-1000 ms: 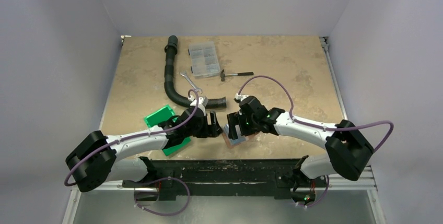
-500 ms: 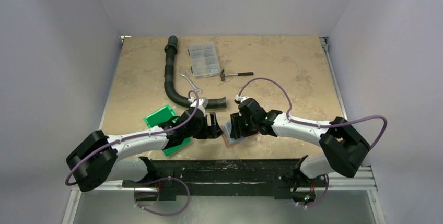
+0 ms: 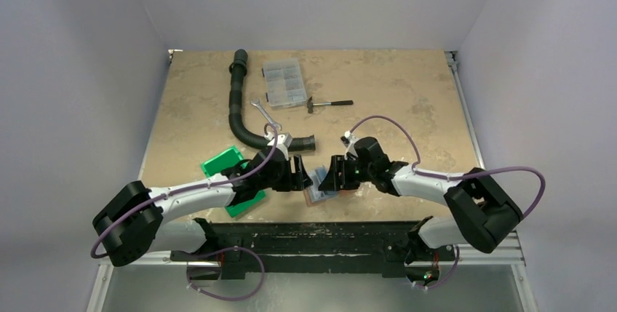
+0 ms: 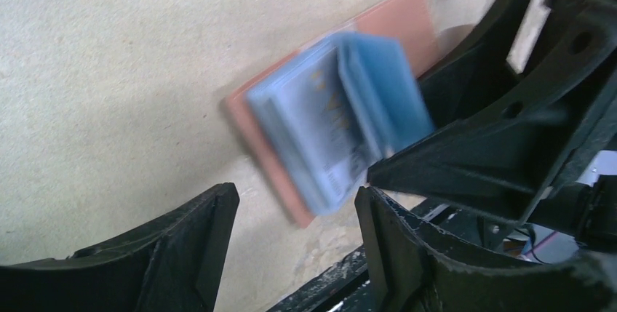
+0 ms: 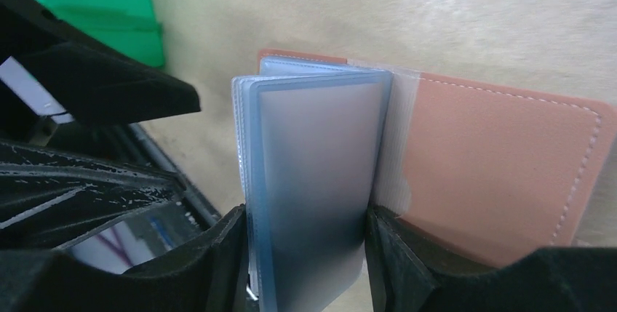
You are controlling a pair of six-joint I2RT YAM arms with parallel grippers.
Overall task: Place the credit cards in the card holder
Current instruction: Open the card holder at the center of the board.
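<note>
Swung rightward at the wrist, the right end effector (image 5: 305,225) is clamped on leaves of the card holder (image 5: 502,159); the left end effector (image 4: 295,203) is held open, empty. Leaves could be torn by pulling.

I see the open card holder (image 4: 309,134) just beyond my left gripper (image 4: 295,206), jaws parted; the right gripper (image 4: 404,127) straddles its raised blue pockets.

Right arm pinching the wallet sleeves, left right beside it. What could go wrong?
1. The right end effector grips only the blue-grey plastic sleeves of the reddish-brown folding card holder; pulling could drag the holder.
2. The open left end effector sits almost against it; fingers could collide.
3. The holder lies near the beige table's front edge and might slide off.
</note>
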